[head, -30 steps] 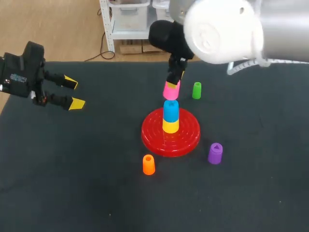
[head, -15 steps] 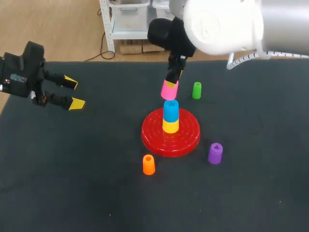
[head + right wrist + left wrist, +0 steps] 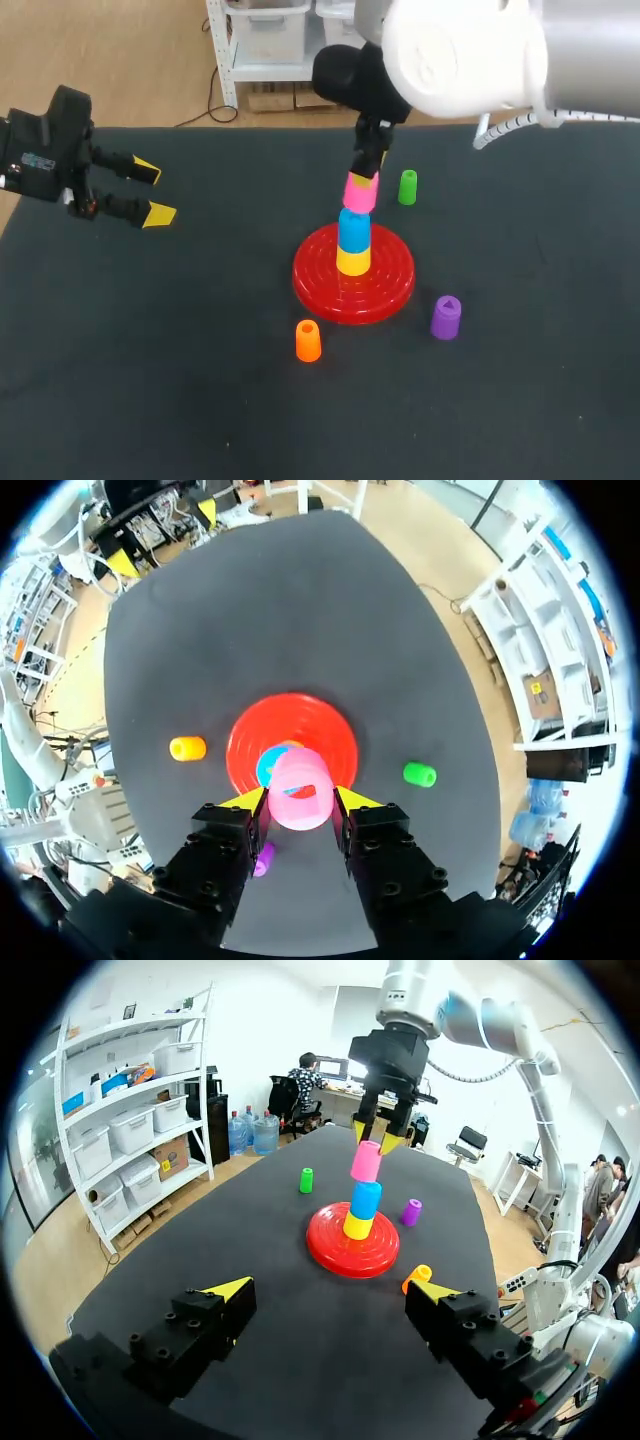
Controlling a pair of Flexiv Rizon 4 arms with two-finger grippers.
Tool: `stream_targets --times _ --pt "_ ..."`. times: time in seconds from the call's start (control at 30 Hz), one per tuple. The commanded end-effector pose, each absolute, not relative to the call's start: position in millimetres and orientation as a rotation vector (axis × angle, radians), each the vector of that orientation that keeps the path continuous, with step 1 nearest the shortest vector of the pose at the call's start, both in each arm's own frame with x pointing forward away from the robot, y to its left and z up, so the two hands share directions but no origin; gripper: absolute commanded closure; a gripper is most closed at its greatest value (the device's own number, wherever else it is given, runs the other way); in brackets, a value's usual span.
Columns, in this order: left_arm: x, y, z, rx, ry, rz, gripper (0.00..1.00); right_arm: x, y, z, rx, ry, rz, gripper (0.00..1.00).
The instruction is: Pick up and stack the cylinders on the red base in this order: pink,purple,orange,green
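Note:
My right gripper (image 3: 366, 172) is shut on the pink cylinder (image 3: 359, 192), holding it tilted just above the blue cylinder (image 3: 353, 230). Blue sits on a yellow cylinder (image 3: 352, 261) at the middle of the red base (image 3: 390, 285). From the right wrist, the pink cylinder (image 3: 299, 790) sits between the yellow tips, over the base (image 3: 330, 725). The purple cylinder (image 3: 446, 317) stands right of the base, the orange one (image 3: 308, 341) in front of it, the green one (image 3: 407, 187) behind right. My left gripper (image 3: 148, 192) stays open at the table's far left, empty (image 3: 330, 1290).
The black table (image 3: 150, 380) stretches wide around the base. The right arm's large white body (image 3: 470, 60) hangs over the far edge and hides part of the floor beyond it.
The right gripper shifted slightly right with the pink cylinder and brought it down closer to the blue cylinder's top. The left arm has kept still.

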State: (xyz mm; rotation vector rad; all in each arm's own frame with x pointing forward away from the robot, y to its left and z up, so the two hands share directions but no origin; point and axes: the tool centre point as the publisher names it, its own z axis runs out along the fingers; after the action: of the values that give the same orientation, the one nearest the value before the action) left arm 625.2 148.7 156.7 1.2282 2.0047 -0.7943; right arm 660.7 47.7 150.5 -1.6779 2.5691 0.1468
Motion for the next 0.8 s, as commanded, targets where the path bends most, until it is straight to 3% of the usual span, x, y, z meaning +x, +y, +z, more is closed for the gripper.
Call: stream_targets --times 0.03,0.8 --pt "624.6 149.5 155.2 1.226 1.998 -0.794 0.0 667.6 56.9 147.9 -1.717 2.637 0.068 1.0" --pt "624.6 149.5 155.2 1.226 1.998 -0.794 0.0 656.9 69.3 147.6 -1.808 2.632 -0.011 1.0"
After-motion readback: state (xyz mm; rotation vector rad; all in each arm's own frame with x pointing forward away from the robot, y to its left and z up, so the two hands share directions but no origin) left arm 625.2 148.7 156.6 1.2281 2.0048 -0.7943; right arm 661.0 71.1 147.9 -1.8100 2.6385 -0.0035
